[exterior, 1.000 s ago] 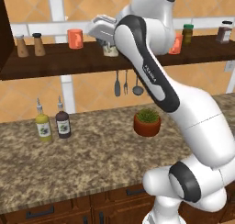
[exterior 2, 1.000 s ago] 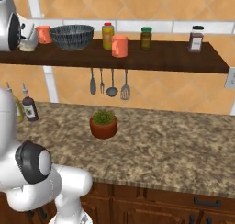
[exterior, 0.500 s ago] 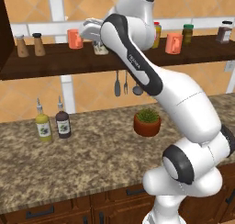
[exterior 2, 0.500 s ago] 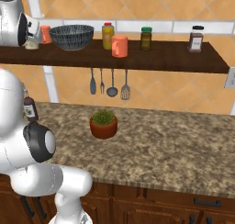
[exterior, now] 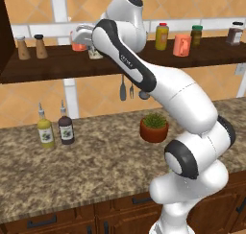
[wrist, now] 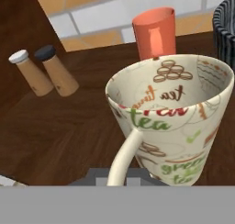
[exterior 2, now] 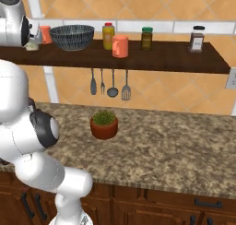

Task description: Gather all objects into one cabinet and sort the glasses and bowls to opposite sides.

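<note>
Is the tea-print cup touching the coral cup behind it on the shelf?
Apart. The hand view shows the coral cup standing farther back on the shelf, with its base hidden behind the rim of the tea-print cup.

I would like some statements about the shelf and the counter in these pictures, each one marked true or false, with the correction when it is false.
1. The gripper holds a cream cup with a handle and tea lettering. True.
2. The dark grey bowl stands on the counter. False: it stands on the shelf.
3. A coral-orange cup stands upright on the shelf behind the held cup. True.
4. The two brown shakers lie tipped over. False: both stand upright.
5. The plant pot stands on the shelf. False: it stands on the counter.
</note>
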Motion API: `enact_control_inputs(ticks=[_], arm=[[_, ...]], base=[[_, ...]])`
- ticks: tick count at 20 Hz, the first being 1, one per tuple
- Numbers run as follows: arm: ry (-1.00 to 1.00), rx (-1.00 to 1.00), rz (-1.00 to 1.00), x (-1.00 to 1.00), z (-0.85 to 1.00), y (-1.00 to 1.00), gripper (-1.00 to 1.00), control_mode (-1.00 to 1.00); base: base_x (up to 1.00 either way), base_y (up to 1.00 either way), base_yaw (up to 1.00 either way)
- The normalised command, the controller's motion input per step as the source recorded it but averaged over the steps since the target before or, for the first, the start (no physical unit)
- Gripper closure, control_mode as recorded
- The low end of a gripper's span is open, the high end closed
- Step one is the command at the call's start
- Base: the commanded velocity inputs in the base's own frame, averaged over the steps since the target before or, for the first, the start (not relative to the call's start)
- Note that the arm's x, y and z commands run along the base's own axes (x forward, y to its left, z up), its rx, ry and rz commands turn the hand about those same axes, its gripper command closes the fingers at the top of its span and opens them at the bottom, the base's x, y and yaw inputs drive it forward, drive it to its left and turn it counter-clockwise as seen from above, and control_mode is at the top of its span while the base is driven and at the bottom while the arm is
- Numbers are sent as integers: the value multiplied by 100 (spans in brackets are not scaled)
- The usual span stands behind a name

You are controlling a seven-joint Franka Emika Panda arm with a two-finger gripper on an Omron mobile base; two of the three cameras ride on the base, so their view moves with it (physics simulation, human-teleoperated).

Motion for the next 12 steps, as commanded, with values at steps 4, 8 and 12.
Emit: enact_control_inputs(ticks=[4,8,12], arm=[[0,-3,1,31,-14,21,100,-100],[0,-1,1,31,-11,4,100,-100],[0,0,0,35,-9,0,100,-100]], base=[[0,0,0],[0,0,0],[0,0,0]])
